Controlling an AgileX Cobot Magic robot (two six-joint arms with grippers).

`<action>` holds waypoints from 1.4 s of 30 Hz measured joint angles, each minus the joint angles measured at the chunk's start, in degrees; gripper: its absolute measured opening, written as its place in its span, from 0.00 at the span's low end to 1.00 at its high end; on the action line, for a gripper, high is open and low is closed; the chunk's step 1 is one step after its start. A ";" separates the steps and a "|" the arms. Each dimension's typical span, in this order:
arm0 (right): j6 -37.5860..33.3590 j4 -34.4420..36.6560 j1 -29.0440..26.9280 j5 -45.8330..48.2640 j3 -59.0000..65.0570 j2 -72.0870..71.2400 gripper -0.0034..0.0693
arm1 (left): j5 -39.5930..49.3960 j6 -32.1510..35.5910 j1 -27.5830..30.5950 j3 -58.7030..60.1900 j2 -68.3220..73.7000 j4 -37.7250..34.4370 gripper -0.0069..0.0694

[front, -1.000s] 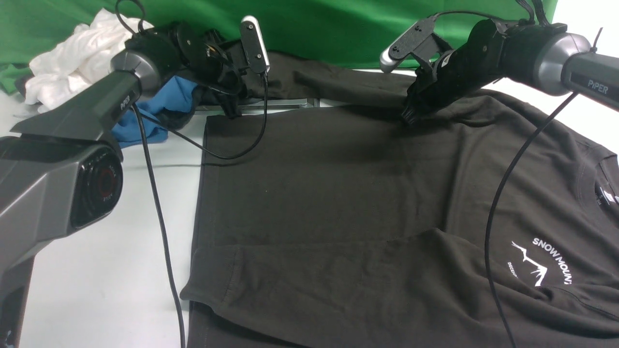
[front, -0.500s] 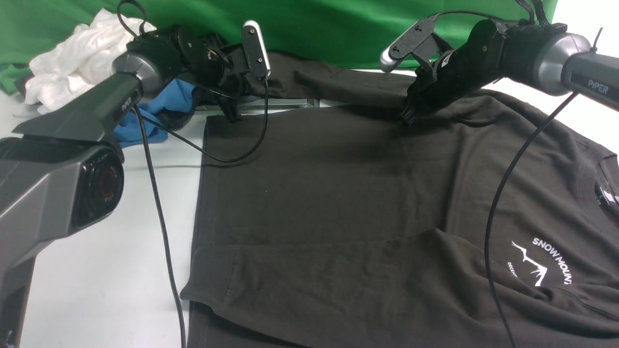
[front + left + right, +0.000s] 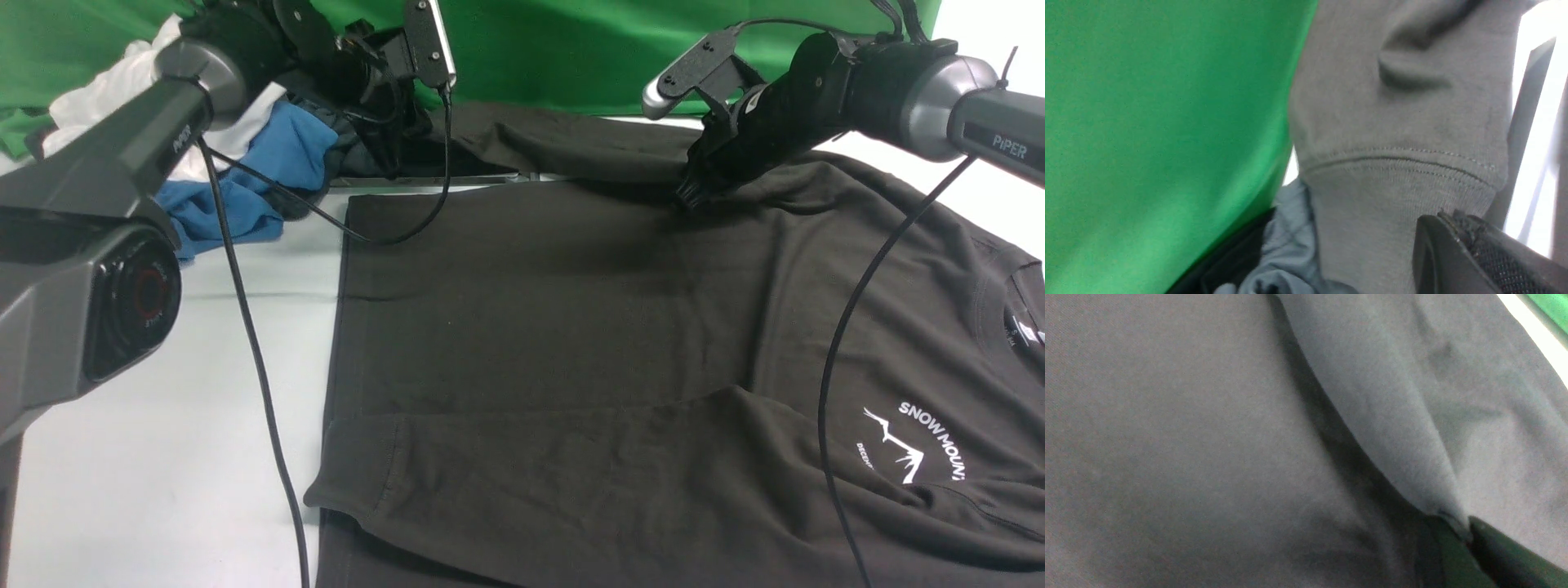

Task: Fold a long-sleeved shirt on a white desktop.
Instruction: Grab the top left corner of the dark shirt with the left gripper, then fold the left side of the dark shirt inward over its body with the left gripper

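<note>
The long-sleeved shirt (image 3: 571, 327), charcoal black with a white mountain logo (image 3: 910, 445), lies spread on the white desktop (image 3: 163, 449). Its near sleeve (image 3: 531, 465) is folded across the body. The far sleeve (image 3: 555, 139) runs along the back edge toward my left gripper (image 3: 392, 159). In the left wrist view that gripper (image 3: 1453, 218) is shut at the ribbed cuff (image 3: 1392, 196), lifted off the desktop. At the far armpit, my right gripper (image 3: 690, 194) is shut, pinching a fold of shirt fabric (image 3: 1412, 457) between its fingertips (image 3: 1468, 533).
A blue garment (image 3: 245, 188) and a white garment (image 3: 106, 90) are heaped at the back left, beside the left arm. The green backdrop (image 3: 555, 49) hangs behind. A metal-framed hatch (image 3: 433, 175) lies under the far sleeve. Black cables (image 3: 253, 343) trail over the desktop and shirt.
My left gripper has shut on the sleeve cuff and risen toward the backdrop, uncovering more of the blue garment. The right arm has stayed still.
</note>
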 joint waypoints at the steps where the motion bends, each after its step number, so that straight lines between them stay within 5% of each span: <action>1: 0.00 0.00 0.00 0.00 0.00 0.00 0.11 | 1.00 -0.15 0.00 0.00 -0.48 0.00 0.11; 9: -2.35 -0.05 0.00 2.26 -0.11 -0.37 0.11 | 10.69 -7.62 0.00 0.00 -5.40 6.10 0.11; 19: -10.33 -0.47 -0.11 12.40 -4.48 -0.97 0.11 | 21.53 -8.19 0.00 0.00 -6.77 9.88 0.11; 29: -12.93 -0.15 -2.69 23.55 -7.63 -1.42 0.11 | 22.15 -11.15 -0.17 3.32 -10.25 13.35 0.11; 35: -16.01 0.10 -2.95 27.87 -7.63 -1.43 0.11 | 22.41 -9.49 -0.32 14.89 -13.27 15.75 0.11; 42: -17.20 0.08 -3.00 29.47 -7.63 -1.43 0.11 | 22.36 -8.35 -0.56 19.97 -13.16 12.45 0.11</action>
